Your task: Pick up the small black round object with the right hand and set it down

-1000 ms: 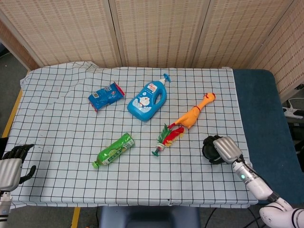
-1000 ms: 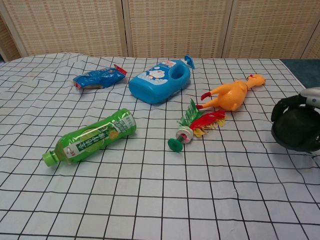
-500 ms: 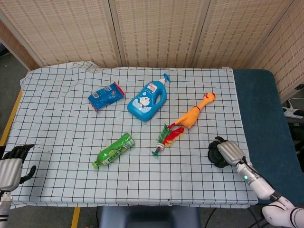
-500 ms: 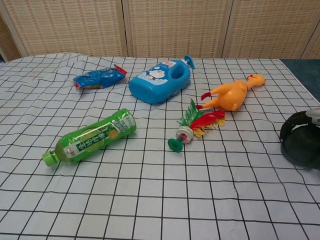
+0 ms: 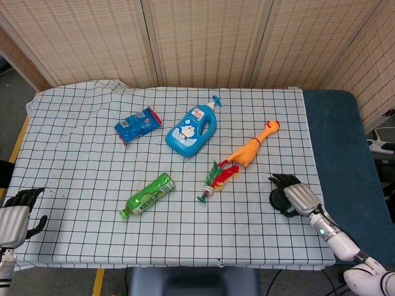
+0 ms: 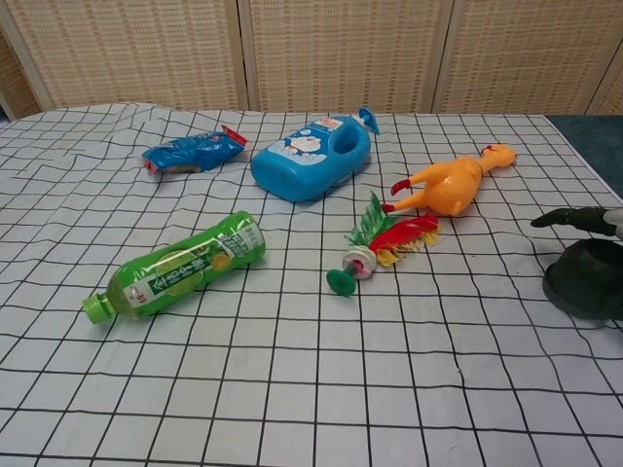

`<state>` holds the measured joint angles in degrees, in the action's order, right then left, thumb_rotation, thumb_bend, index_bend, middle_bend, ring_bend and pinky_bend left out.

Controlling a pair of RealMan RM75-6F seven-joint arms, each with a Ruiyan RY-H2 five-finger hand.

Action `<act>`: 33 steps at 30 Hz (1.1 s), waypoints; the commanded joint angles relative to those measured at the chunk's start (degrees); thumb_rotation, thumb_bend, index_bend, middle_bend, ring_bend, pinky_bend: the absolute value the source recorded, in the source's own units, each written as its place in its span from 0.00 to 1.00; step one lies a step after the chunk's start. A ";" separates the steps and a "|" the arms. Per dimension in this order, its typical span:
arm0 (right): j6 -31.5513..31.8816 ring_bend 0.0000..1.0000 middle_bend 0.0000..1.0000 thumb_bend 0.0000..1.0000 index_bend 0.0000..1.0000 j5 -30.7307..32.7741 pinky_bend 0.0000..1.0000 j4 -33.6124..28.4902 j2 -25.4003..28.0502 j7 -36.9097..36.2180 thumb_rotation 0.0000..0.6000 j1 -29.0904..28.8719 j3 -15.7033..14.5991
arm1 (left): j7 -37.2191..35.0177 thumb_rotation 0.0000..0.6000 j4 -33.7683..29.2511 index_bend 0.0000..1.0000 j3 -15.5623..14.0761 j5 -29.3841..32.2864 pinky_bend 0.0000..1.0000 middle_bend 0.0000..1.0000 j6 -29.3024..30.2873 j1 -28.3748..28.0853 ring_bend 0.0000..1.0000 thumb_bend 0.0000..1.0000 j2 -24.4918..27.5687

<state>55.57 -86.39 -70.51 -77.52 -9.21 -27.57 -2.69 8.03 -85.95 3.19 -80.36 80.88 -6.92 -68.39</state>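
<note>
The small black round object (image 5: 281,201) (image 6: 587,280) lies flat on the checked tablecloth (image 5: 86,154) near the table's right edge — being round, it shows no long axis and no facing that can be told; in the chest view it looks like a low dome with its broad side down. The right hand (image 5: 295,194) is at its right side and partly over it, fingers (image 6: 567,217) spread and stretched out above the dome, not closed round it; whether the palm touches it cannot be told. The left hand (image 5: 15,213) sits at the near left corner of the table, fingers loosely apart and holding nothing.

The blue detergent bottle (image 5: 192,131) carries a cartoon-cat label; its lettering is too small to read. The green drink bottle (image 5: 148,195) has Chinese characters on its wrapper — not legible here. The blue snack packet (image 5: 137,124) shows print that cannot be made out.
</note>
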 commanded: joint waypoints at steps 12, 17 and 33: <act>3.15 0.00 0.00 0.13 0.08 0.99 0.13 -3.51 1.11 2.75 1.00 1.78 1.05 | 0.10 1.00 -0.11 0.17 -0.04 0.30 0.27 0.19 -0.51 -0.16 0.15 0.37 0.04; 5.61 0.00 0.06 0.13 0.14 0.67 0.22 -2.90 0.38 2.96 1.00 2.69 1.57 | 0.08 1.00 -0.24 0.17 -0.02 0.57 0.27 0.19 -0.78 -0.21 0.15 0.37 0.03; 5.51 0.28 0.35 0.12 0.35 1.11 0.49 -2.25 -0.22 2.78 1.00 3.06 2.04 | 0.40 1.00 -0.26 0.17 -0.05 0.56 0.27 0.19 -0.73 -0.26 0.15 0.37 0.03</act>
<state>60.68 -85.05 -72.88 -77.63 -6.17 -24.67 -0.75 8.39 -86.26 3.16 -79.77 80.11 -7.19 -68.35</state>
